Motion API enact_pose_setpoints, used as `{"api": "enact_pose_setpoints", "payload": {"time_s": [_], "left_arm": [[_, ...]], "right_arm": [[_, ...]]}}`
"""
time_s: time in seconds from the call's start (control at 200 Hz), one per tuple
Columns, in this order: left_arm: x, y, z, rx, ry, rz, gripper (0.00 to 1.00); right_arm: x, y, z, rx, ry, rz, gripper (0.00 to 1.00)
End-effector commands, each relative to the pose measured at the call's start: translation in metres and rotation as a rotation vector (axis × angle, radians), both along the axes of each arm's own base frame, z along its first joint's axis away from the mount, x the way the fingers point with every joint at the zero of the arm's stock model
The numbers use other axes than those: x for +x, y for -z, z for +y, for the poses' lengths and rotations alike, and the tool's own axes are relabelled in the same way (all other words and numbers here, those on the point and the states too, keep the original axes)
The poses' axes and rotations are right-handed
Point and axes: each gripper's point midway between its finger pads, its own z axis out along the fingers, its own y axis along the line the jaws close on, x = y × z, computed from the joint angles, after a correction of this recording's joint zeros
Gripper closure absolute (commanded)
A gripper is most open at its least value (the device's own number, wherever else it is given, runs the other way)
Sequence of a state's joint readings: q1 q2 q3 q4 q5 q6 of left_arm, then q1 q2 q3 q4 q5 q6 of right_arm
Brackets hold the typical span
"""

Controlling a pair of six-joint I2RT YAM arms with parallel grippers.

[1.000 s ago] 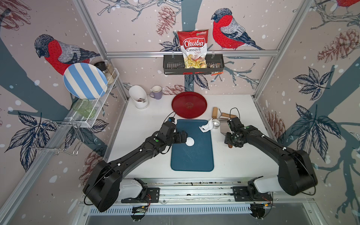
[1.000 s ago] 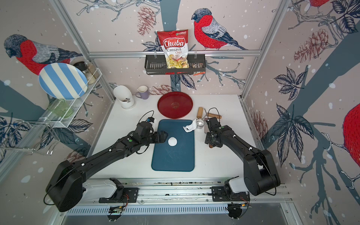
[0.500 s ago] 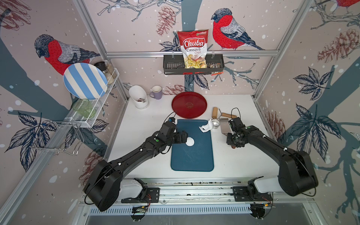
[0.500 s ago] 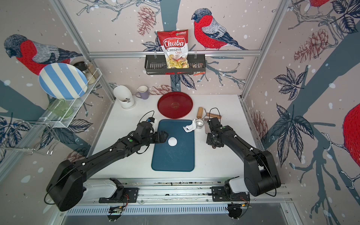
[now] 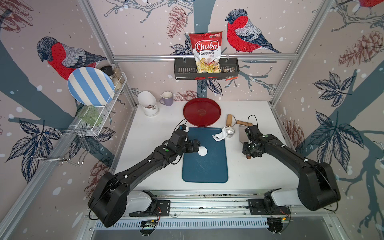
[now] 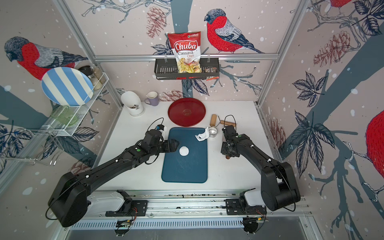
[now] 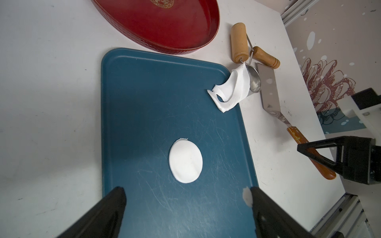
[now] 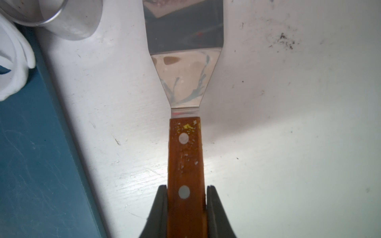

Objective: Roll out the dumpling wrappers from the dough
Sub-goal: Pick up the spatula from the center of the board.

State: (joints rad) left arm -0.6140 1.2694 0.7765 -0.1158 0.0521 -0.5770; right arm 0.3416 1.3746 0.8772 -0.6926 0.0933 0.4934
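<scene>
Where the blue board (image 5: 204, 170) lies on the white table (image 5: 149, 133), a flat, round dumpling wrapper (image 5: 202, 151) is seen in both top views near the board's middle. The left gripper (image 7: 186, 193) is held well above the board with its jaws spread wide. Nothing is gripped, and the disc lies just ahead of the gap between the fingers. A small white smear is carried on one fingertip (image 7: 247, 196). The leftover dough (image 7: 228, 92) is draped, crumpled and partly raised, over the board's far right corner and is leaned against a small steel ring (image 7: 254, 82) standing on the table just off the board. A wooden rolling pin (image 5: 229, 120) is laid behind the ring, next to a red tray (image 5: 201, 112). To the right of the board, a spatula (image 8: 185, 156) is laid flat on the table. Its wooden handle is clasped from both sides by the narrowly set fingers of the right gripper (image 8: 185, 189).
</scene>
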Motion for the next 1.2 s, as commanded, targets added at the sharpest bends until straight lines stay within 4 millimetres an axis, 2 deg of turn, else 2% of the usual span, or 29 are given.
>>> {"api": "enact_pose_setpoints", "payload": {"time_s": [0.0,0.125,0.37,0.53,0.63,0.74,0.855,1.015,1.196], "left_arm": [[0.007,-0.013,0.0,-0.016,-0.025,-0.043,0.04],[0.007,-0.023,0.003,-0.031,-0.04,-0.065,0.04],[0.005,-0.039,0.006,-0.045,-0.045,-0.098,0.04],[0.007,-0.063,-0.006,-0.088,0.01,-0.137,0.04],[0.007,-0.085,-0.018,-0.132,0.075,-0.171,0.04],[0.004,-0.107,-0.028,-0.19,0.158,-0.199,0.04],[0.002,-0.125,-0.032,-0.258,0.23,-0.206,0.05],[0.0,-0.134,-0.024,-0.339,0.29,-0.174,0.05],[-0.006,-0.139,-0.023,-0.355,0.338,-0.176,0.05]], "right_arm": [[0.005,-0.014,-0.001,0.002,0.005,-0.054,0.9],[0.008,-0.032,-0.005,0.011,0.017,-0.135,0.96],[0.014,-0.069,-0.006,0.038,0.008,-0.292,0.99],[0.018,-0.111,0.023,0.093,-0.143,-0.499,0.99],[0.013,-0.134,0.054,0.161,-0.282,-0.61,0.99],[0.002,-0.15,0.088,0.198,-0.436,-0.696,1.0],[-0.012,-0.16,0.118,0.19,-0.575,-0.771,0.99],[-0.034,-0.165,0.153,0.219,-0.732,-0.839,0.99],[-0.044,-0.157,0.169,0.207,-0.816,-0.844,0.99]]}}
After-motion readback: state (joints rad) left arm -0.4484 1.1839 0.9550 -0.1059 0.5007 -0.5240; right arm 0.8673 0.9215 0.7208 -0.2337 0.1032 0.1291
